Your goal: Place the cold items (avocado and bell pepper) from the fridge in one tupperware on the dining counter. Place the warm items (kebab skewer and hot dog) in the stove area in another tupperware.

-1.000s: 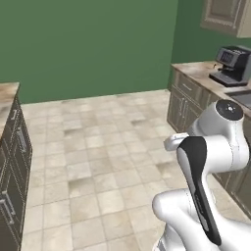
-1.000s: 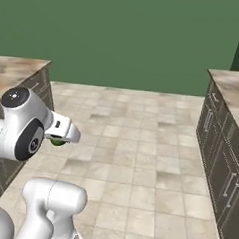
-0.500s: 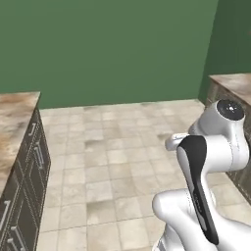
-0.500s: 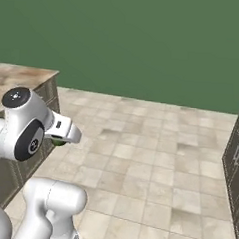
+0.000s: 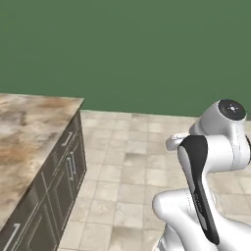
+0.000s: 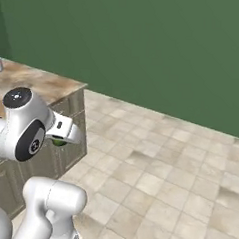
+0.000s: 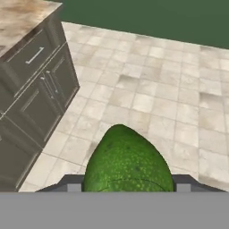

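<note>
Green avocado (image 7: 128, 162) sits gripped in the claw (image 7: 127, 185) above tiled floor (image 7: 170, 103), beside a dark cabinet (image 7: 31, 89)

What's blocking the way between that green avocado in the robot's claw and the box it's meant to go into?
Nothing visible does. The avocado sits in the gripper, over bare floor tiles beside the counter. No box is in sight, so the whole path can't be judged.
</note>
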